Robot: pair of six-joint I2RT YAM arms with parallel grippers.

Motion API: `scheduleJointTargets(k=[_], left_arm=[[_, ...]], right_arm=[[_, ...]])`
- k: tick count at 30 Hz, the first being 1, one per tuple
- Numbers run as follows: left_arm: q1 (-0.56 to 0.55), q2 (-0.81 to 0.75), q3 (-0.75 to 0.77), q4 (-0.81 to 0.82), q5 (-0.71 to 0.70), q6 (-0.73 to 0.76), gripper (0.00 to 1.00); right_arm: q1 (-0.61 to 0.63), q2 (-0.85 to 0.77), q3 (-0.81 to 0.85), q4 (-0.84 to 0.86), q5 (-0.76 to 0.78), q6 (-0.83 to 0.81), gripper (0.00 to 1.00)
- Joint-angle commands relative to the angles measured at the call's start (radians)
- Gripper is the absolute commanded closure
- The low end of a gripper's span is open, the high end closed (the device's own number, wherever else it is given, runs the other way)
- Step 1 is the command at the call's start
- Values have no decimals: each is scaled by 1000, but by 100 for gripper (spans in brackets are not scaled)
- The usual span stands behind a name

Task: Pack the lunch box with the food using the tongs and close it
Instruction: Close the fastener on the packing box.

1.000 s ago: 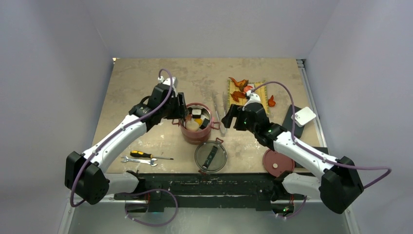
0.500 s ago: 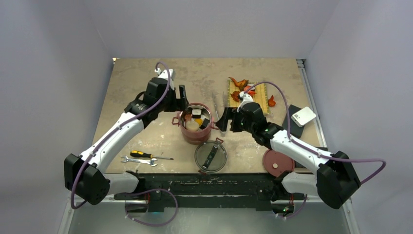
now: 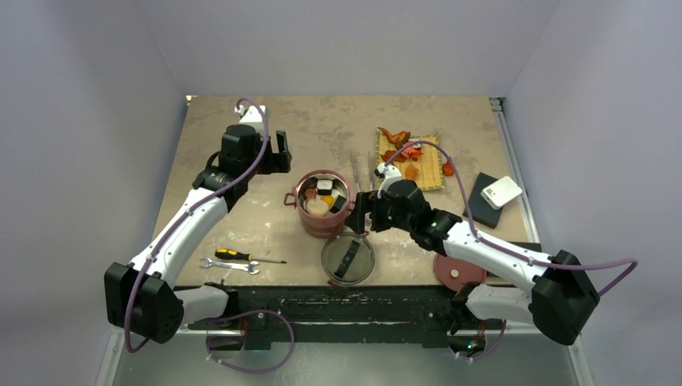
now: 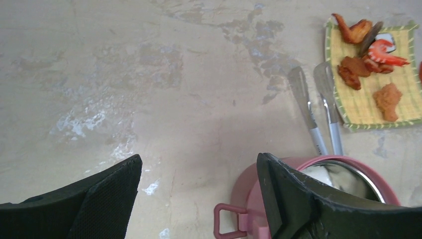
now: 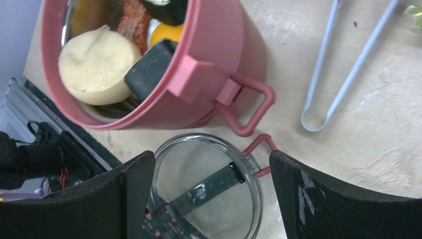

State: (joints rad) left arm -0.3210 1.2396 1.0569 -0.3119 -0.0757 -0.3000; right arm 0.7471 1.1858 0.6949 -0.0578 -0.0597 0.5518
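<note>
Dusty-red lunch box (image 3: 322, 227) stands on the table (image 3: 241, 137) with its top open. Its steel interior holds food (image 3: 318, 207): a beige bun, dark blocks, an orange piece and white cubes. The tongs (image 4: 309, 117) lie flat just to the right of the lunch box and slightly beyond it, arms apart, with the joined end nearest its right handle and the tips beside the edge of a yellow woven mat (image 3: 430, 170). The mat carries loose food pieces (image 3: 398, 145) in orange, red and brown. The see-through top lid (image 3: 348, 257) lies just in front of the lunch box, and a red disc lid (image 3: 458, 269) lies farther to the front right. A screwdriver (image 3: 241, 256) and a wrench (image 3: 229, 264) lie to the front left, well apart from the lunch box. The left end effector (image 4: 198, 164) hovers beyond and left of the lunch box, fingers spread wide with only bare table between them. The right end effector (image 5: 211, 159) hangs close at the lunch box's right side, over its handle and the top lid, fingers spread and pinching nothing.
</note>
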Motion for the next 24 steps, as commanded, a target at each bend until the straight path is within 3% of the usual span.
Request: scheduleJointTargets(k=[1,24], left_arm=[[7,-58,-53,63,-53,44,16],[7,-103,-90,86,-43,30,16]], right_arm=[[35,-40,-29,19,92,40,12],[44,-3,-72,118,211,98,19]])
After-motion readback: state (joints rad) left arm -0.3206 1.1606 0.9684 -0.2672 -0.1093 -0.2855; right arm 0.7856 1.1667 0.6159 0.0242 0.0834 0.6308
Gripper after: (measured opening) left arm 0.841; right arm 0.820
